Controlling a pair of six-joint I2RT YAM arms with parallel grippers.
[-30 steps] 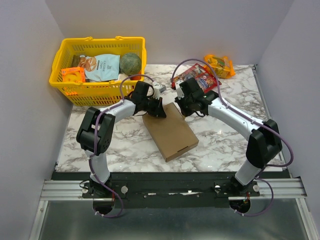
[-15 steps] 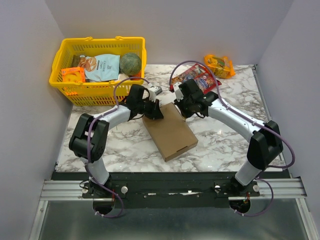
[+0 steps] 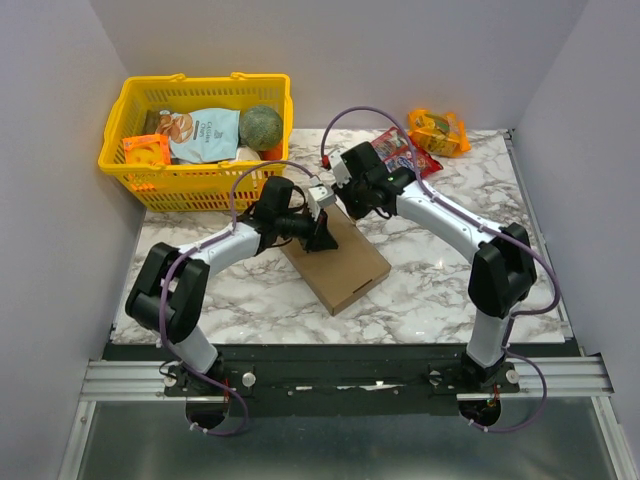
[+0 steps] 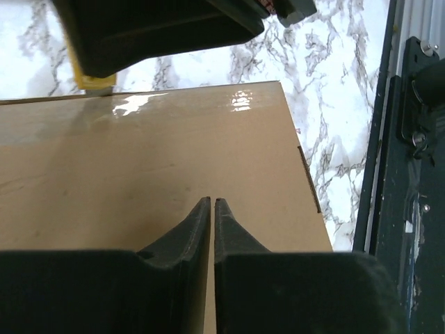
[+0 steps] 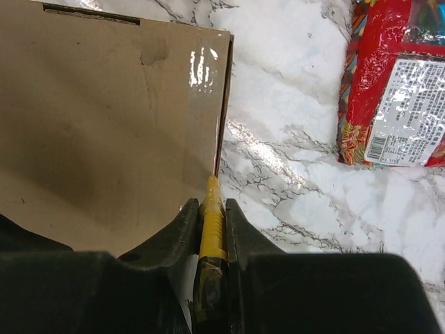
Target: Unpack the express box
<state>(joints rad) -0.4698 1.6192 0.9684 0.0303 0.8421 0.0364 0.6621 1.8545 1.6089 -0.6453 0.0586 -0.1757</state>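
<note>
The right gripper (image 5: 210,203) has its jaws pinched on a slim yellow tool (image 5: 211,229), seemingly a cutter. Its tip sits at the side edge of the express box (image 3: 340,255), I'd guess to slit the closure. The left gripper (image 4: 212,202) has its jaws all but together with nothing between them, poised over the lid, likely to steady the box. The box lies shut, mid-table (image 3: 440,285), between the arms. One box, one tool, one yellow basket (image 3: 118,160) at the far left, and two loose packets at the back, one red (image 5: 396,90) and one orange (image 3: 438,131).
</note>
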